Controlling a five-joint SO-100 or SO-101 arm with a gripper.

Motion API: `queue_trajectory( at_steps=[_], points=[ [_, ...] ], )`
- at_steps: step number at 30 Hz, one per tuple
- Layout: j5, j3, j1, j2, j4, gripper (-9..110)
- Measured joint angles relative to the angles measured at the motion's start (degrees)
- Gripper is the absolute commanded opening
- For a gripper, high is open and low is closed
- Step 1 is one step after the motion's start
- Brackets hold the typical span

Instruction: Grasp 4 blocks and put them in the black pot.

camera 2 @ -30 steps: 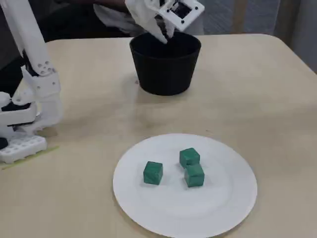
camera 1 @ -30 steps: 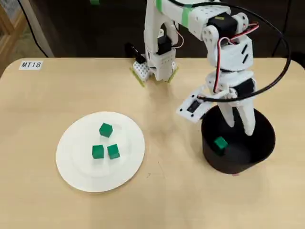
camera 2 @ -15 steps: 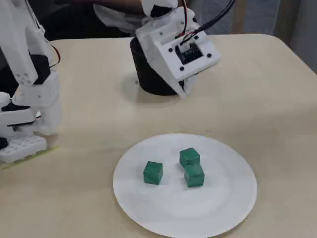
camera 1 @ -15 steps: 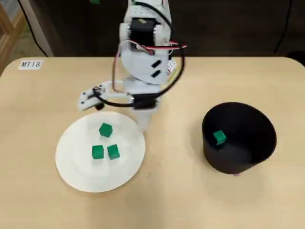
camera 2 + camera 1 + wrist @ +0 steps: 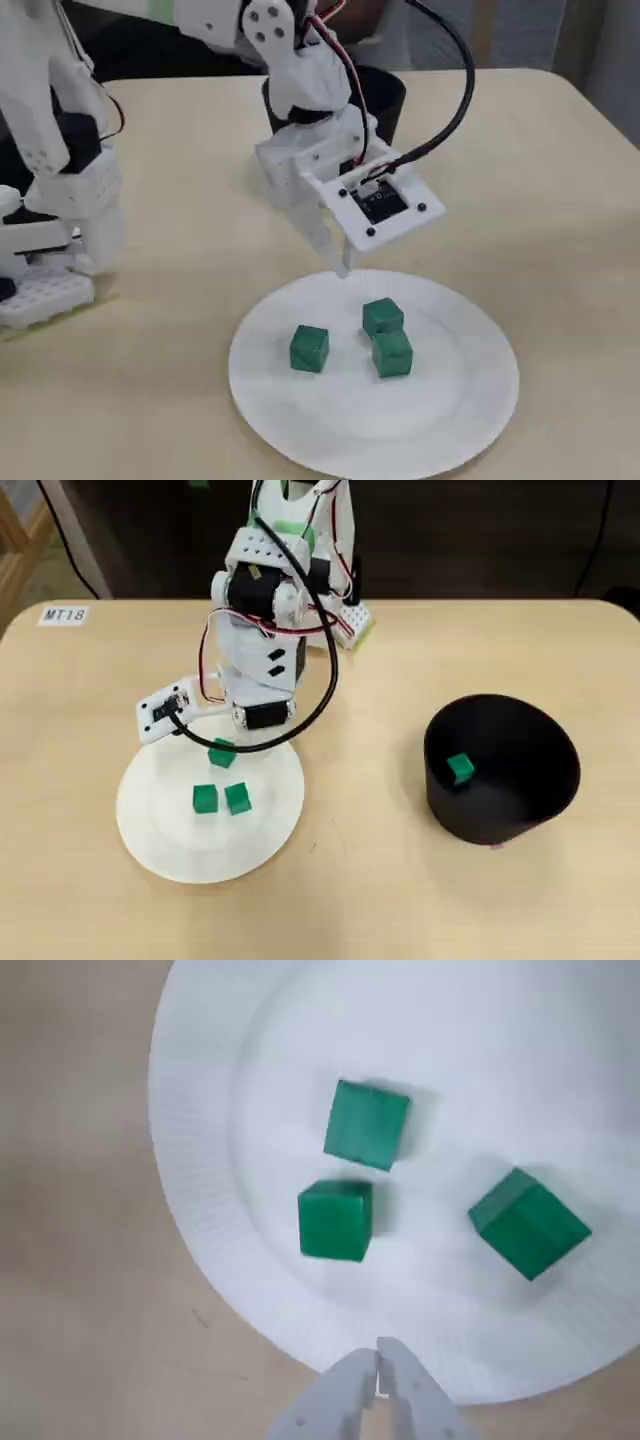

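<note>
1 block already sits inside the black pot, on the right of the overhead view, well apart from the plate. 3 blocks left on the white plate, so task approx 1/4 done by my reckoning.

Gripper hangs over the plate's edge w/ jaws closed or nearly so, tips together, holding nothing. In the fixed view its tip hovers just above the far rim, clear of the cubes. Likely positioned there to line up on the next pick; jaws would need to open first.

Plate layout, wrist view: 2 cubes close together near centre, one just beyond the other, small gap between, not touching as far as I can tell. 3rd off to the right, rotated, apart from the pair.

Materials: cubes are matte bright green, sharp-edged, plain faces, should grip ok if squared to the jaws. Plate is white, round, ribbed rim, prob. paper. Pot is matte black, straight walls, wide mouth, no handles. Table is pale wood-look, smooth.
</note>
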Motion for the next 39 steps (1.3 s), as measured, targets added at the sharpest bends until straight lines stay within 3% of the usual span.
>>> queue_trajectory(
  at_steps=[9,17,27,39],
  points=[
    [0.7,16.1,-0.3,13.4,-13.3,-2],
    [2.0,25.7,-4.2,15.6,-22.6,-2],
    [7.1,26.3,-0.4,11.4,-31.9,-2],
    [1.2,19.9,1.3,2.9,-32.5,1]
  ],
)
